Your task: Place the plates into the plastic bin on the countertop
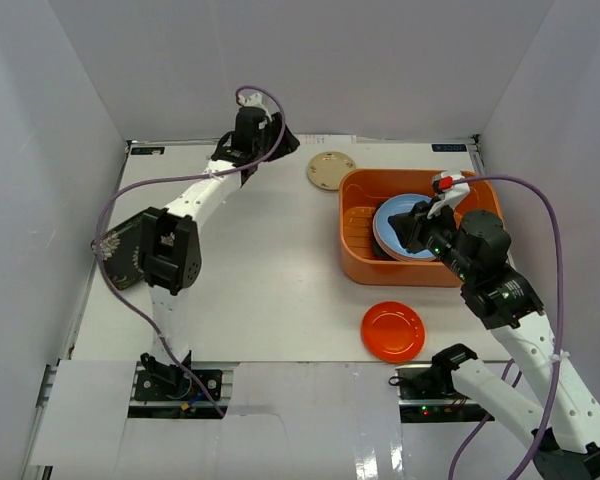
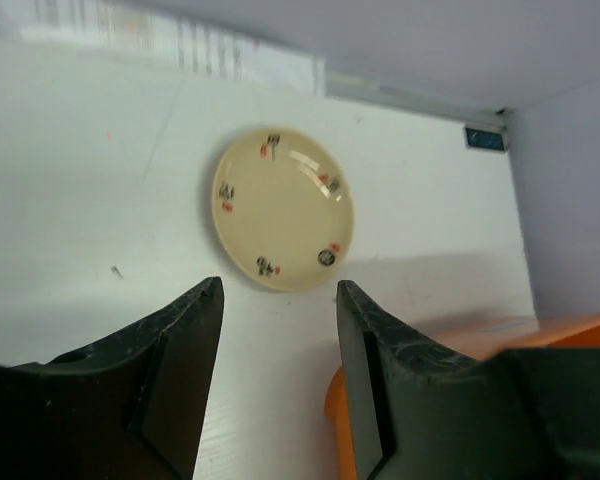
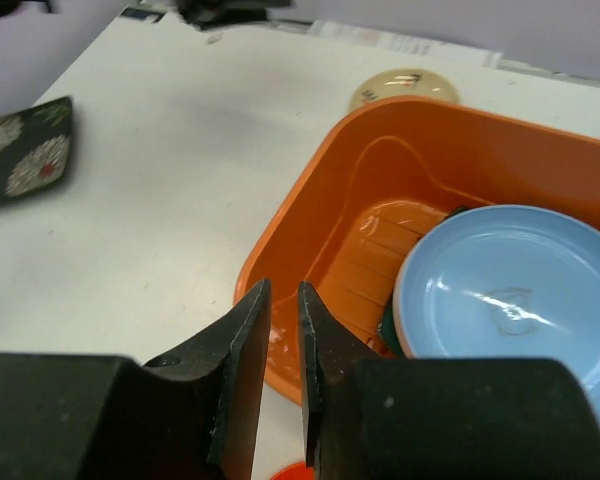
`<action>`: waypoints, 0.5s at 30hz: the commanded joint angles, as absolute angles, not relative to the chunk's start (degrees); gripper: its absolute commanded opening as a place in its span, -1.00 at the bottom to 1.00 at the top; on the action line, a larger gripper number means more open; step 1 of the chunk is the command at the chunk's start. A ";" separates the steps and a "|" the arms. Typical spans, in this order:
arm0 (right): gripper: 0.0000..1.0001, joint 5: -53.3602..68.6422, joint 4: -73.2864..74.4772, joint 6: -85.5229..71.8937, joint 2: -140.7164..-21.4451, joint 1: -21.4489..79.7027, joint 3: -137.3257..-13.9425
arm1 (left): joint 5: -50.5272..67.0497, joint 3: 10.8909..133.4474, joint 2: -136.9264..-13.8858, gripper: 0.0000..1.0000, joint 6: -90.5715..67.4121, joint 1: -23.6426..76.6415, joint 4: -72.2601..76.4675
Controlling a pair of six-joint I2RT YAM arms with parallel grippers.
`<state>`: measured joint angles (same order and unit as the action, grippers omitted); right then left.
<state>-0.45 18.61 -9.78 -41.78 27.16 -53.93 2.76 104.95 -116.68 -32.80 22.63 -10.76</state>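
Beige plate point(image 2: 283, 208) just beyond left end effector point(image 2: 280, 290), untouched.

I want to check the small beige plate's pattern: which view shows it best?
Left wrist: the small beige plate is whole and large, its markings clear. Top external shows it tiny; in the right wrist view it is partly hidden beyond the orange bin.
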 commanded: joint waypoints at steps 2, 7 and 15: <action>-0.53 10.81 15.83 -8.96 -40.26 27.51 -49.77 | 12.47 107.04 -124.88 0.19 -43.14 22.07 -11.78; -0.52 13.35 14.59 -12.21 -38.24 28.04 -44.48 | 14.59 111.26 -134.71 0.22 -47.19 21.62 -7.30; -0.50 13.45 15.03 -14.06 -38.32 31.81 -42.19 | 12.22 121.90 -146.86 0.17 -52.90 21.62 -7.21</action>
<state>12.64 17.45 -13.10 -38.94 30.74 -43.16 13.13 118.98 -145.34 -49.65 21.91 -8.10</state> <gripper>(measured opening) 0.248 0.592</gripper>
